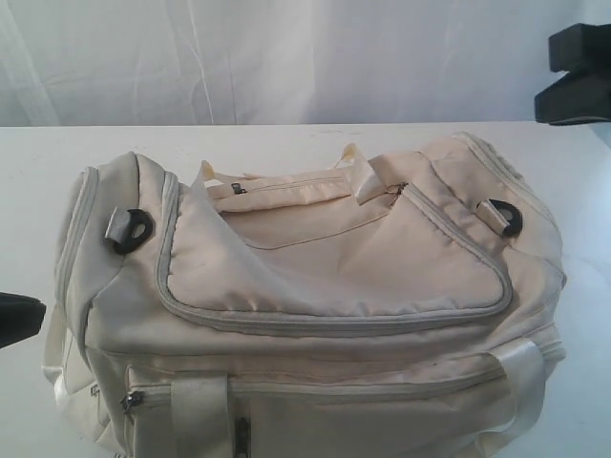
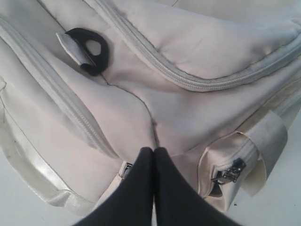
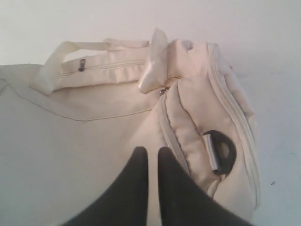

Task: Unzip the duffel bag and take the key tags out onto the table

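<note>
Our left tool (image 2: pixel 153 151) is closed tight, its two black fingers (image 2: pixel 136 188) pressed together with nothing between them. Our right tool (image 3: pixel 152 153) is nearly closed as well, with a thin slit between its fingers (image 3: pixel 176 188), and it grips nothing. In the exterior view, a dark part of our left arm (image 1: pixel 19 320) shows at the left edge. Our right arm (image 1: pixel 576 74) sits high at the right edge.

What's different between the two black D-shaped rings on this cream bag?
The left black D-ring sits on the cream fabric duffel bag's left end, the right black D-ring on its right end. The left ring's grey tab points leftward; the right ring's, leftward too. Both are black.
</note>
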